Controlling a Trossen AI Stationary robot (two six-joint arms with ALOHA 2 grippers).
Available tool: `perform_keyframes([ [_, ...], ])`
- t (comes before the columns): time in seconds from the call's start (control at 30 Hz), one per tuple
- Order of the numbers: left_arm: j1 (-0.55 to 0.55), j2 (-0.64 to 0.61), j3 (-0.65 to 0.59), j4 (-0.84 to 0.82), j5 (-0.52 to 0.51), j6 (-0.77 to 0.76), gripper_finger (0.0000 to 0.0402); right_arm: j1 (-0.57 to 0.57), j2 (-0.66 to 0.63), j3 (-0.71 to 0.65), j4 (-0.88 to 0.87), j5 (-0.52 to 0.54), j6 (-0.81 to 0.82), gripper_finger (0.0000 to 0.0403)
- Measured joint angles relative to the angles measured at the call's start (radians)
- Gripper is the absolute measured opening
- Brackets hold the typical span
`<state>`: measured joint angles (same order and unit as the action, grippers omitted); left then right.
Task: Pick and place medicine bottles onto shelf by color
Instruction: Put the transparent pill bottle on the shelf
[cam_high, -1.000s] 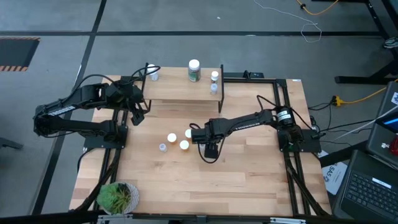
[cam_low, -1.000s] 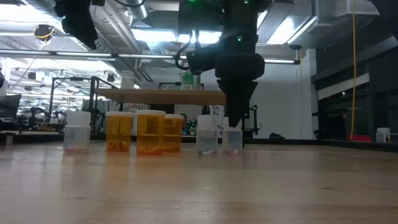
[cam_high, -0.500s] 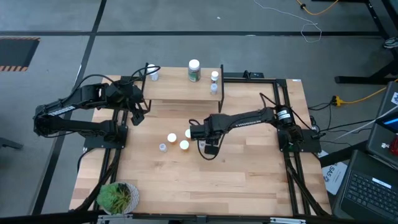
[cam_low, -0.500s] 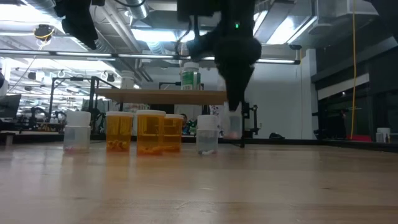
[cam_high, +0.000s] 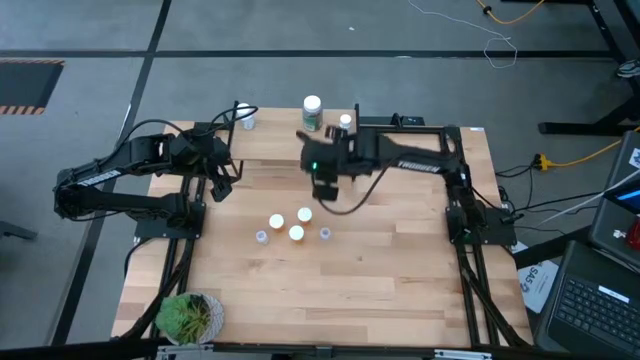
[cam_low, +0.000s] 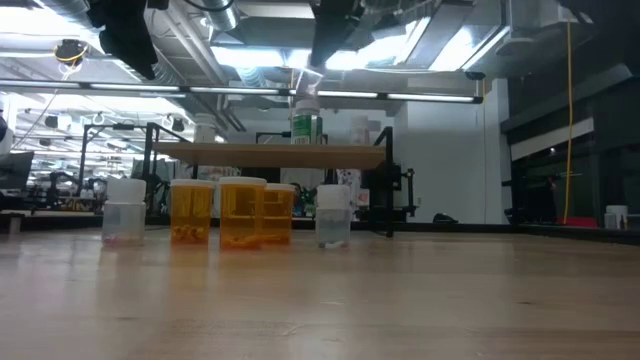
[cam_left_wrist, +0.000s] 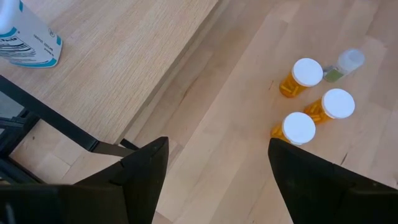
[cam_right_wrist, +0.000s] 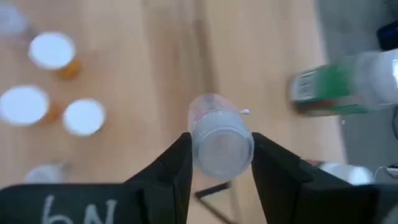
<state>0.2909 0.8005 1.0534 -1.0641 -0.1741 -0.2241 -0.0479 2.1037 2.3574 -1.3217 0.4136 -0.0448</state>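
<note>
Left gripper: hangs over the left part of the counter, just beside the left end of the shelf; its fingers stand spread and empty in the left wrist view
Potted plant: sits at the near left corner of the counter
Shelf, left end: a white bottle with printed label stands near the corner; the same bottle shows at the edge of the left wrist view
Orange bottles: three with white caps stand grouped on the counter in front of the shelf; in the low view they stand in a row, left of centre
Small clear bottles on the counter: one stands left of the orange group, another right of it; both upright
Green bottle: stands upright with a white cap on the shelf, near its middle
Right gripper: raised above the front edge of the shelf, right of the green bottle; its fingers are clenched on a small clear bottle, one on each side of it
Shelf, right end: a small white-capped bottle stands there
</note>
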Motion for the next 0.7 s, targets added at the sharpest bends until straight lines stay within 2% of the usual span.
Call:
perform_keyframes([
  [0.13,0.000,0.000,0.000,0.000,0.000,0.000,0.0271,-0.086,-0.003,-0.008,0.015,-0.025,-0.018,0.0135],
  [0.53,0.000,0.000,0.000,0.004,-0.001,0.036,0.0271,-0.289,0.048,-0.008,-0.016,-0.332,-0.119,0.0135],
  [0.7,0.000,0.000,0.000,0.004,-0.001,0.035,0.0271,-0.329,0.047,-0.008,-0.032,-0.390,-0.117,0.0135],
])
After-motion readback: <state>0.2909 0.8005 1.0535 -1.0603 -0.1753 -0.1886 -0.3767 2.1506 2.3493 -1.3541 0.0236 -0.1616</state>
